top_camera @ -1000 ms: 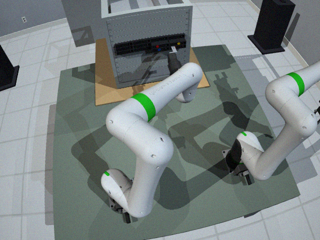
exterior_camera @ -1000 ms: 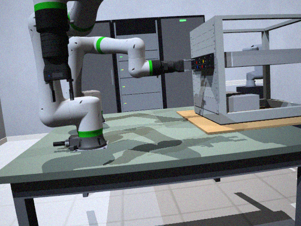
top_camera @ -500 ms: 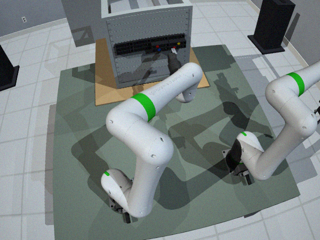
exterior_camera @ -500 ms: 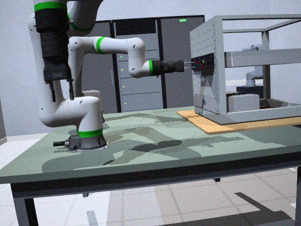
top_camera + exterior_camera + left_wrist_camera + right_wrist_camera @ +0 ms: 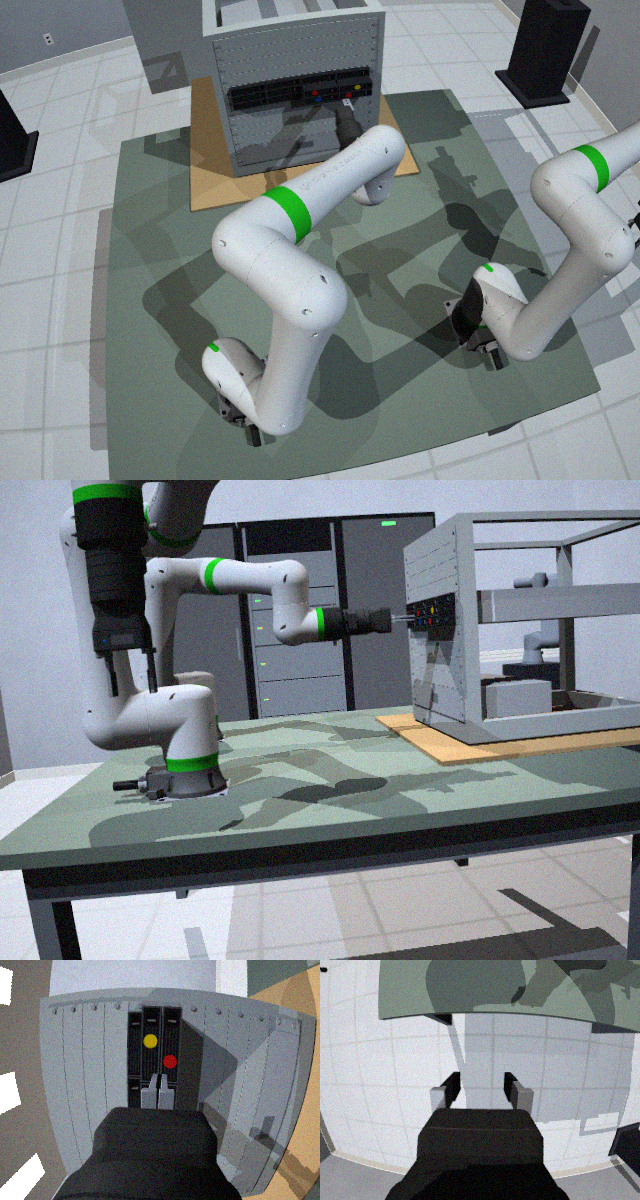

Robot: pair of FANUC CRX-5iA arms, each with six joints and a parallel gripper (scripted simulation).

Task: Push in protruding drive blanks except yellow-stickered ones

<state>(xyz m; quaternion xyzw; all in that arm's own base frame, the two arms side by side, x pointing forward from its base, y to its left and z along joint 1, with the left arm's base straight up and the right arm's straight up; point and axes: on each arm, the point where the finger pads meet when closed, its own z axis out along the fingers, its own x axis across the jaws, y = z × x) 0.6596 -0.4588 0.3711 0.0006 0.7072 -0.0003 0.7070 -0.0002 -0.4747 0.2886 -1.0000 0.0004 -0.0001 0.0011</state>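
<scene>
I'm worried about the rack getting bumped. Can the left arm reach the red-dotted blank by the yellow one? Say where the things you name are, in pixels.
Probably yes: the left gripper (image 5: 409, 618) (image 5: 159, 1083) is shut, close to the red sticker (image 5: 170, 1062), with nothing visibly between.

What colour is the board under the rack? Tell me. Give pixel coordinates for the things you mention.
Light orange-tan, like wood (image 5: 206, 191) (image 5: 444, 756); the top view shows it best.
</scene>
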